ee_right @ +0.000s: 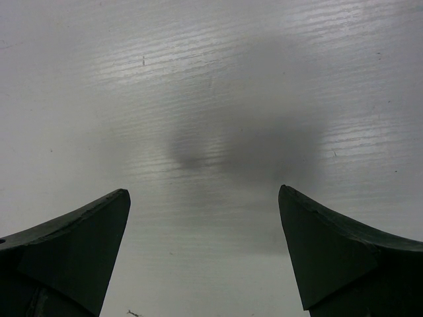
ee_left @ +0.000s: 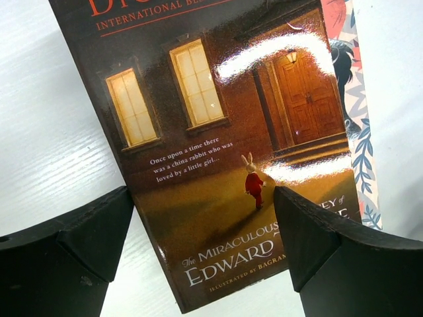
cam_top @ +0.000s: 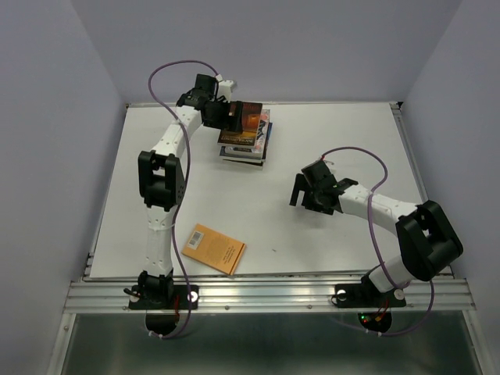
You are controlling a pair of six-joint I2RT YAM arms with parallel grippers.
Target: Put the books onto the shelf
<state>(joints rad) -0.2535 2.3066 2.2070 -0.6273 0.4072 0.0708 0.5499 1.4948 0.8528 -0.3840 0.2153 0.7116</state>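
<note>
The right gripper (ee_right: 203, 198) shows two dark, pointed fingers (ee_right: 73, 244) spread wide apart. Beneath them lies a pale, finely ridged tabletop (ee_right: 99, 79), crossed by a soft grey shadow (ee_right: 244, 145).

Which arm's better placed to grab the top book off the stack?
Left. The left gripper, open, hangs over the top book, one finger at its left edge, the other over the cover. The right gripper, also open, faces only table, well away from the stack.

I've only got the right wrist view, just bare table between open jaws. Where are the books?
Observer: A stack of books lies at the far middle of the table, ahead-left of the right gripper.
Operator: Any others?
Observer: One orange book lies flat, alone, near the front edge on the left.
Operator: What's the left gripper doing?
Observer: It is over the stack, jaws open above the top book, a dark cover showing a lit house.
</note>
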